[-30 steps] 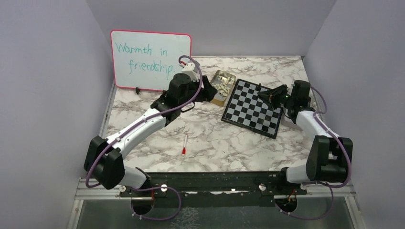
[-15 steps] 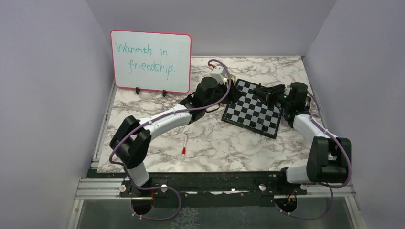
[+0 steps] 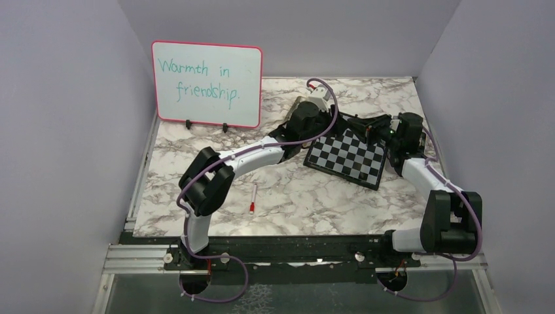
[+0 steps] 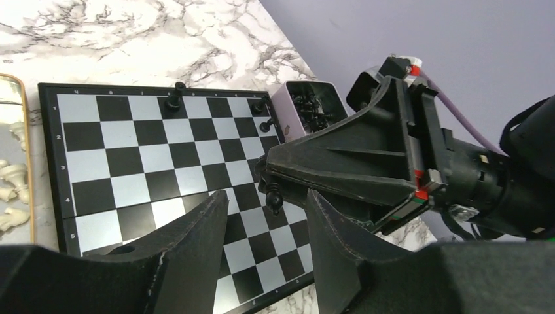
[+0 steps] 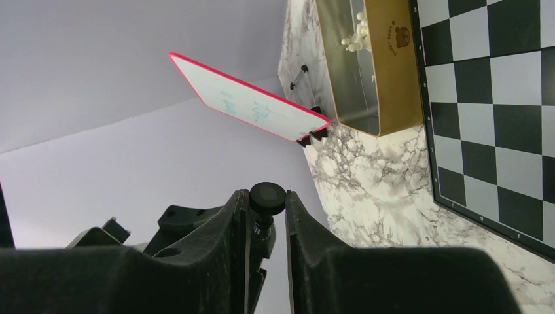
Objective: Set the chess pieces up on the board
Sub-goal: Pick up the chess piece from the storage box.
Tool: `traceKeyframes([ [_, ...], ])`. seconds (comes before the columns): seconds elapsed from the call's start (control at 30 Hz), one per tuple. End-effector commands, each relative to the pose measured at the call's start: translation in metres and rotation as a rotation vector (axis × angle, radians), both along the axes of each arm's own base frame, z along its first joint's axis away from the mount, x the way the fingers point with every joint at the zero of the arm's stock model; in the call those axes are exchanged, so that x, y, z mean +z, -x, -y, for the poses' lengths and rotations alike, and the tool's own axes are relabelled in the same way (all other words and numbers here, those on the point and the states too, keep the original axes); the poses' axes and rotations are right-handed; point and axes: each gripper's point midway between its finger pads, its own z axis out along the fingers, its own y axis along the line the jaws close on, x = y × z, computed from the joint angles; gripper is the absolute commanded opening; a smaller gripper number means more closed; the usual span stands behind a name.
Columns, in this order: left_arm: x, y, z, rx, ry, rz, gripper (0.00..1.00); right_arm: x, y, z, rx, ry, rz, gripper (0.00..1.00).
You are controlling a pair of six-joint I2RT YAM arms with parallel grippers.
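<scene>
The board (image 3: 347, 156) lies at the back right of the table, and three black chess pieces (image 4: 173, 100) stand near its far edge. My right gripper (image 5: 267, 196) is shut on a black chess piece (image 5: 267, 198), which it holds tipped sideways in the air over the board (image 4: 131, 163). My left gripper (image 4: 265, 194) is open. That held piece (image 4: 273, 199) hangs just beyond its fingertips, touching neither finger. In the top view the left gripper (image 3: 331, 126) and the right gripper (image 3: 354, 123) meet nose to nose over the board's far left corner.
A gold tin (image 5: 393, 72) of cream pieces (image 4: 13, 176) lies along the board's left side. A small box of black pieces (image 4: 307, 108) stands at the far right corner. The pink-framed whiteboard (image 3: 207, 83) stands at the back left. A red-tipped pen (image 3: 253, 197) lies mid-table.
My left arm has swung right, from the tin to the board's far corner, and its jaws have narrowed. My right gripper has shifted a little left, still holding the black piece.
</scene>
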Motion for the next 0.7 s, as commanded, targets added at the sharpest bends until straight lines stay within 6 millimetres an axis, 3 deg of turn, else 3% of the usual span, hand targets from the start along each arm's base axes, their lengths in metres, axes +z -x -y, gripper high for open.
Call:
traceKeyframes([
  [0.0,0.015,-0.001,0.016,-0.018,0.032,0.044,0.48,0.013,0.007,-0.005,0.027,-0.003,0.051,0.19],
  [0.2,0.014,-0.003,0.021,-0.022,0.029,0.049,0.38,0.012,0.007,-0.003,0.014,0.006,0.05,0.19],
  [0.4,0.012,0.006,0.028,-0.085,0.036,0.033,0.14,0.005,0.007,-0.006,0.041,0.008,0.045,0.21],
  [0.47,0.012,0.007,0.027,-0.087,0.027,0.034,0.11,-0.001,0.009,-0.006,0.038,0.008,0.033,0.21],
  [0.6,0.007,0.006,0.022,-0.071,0.002,0.045,0.14,-0.007,0.011,-0.004,0.022,0.004,0.021,0.22],
  [0.67,0.004,0.005,0.02,-0.064,-0.01,0.049,0.33,-0.006,0.01,-0.005,0.024,0.001,0.025,0.22],
])
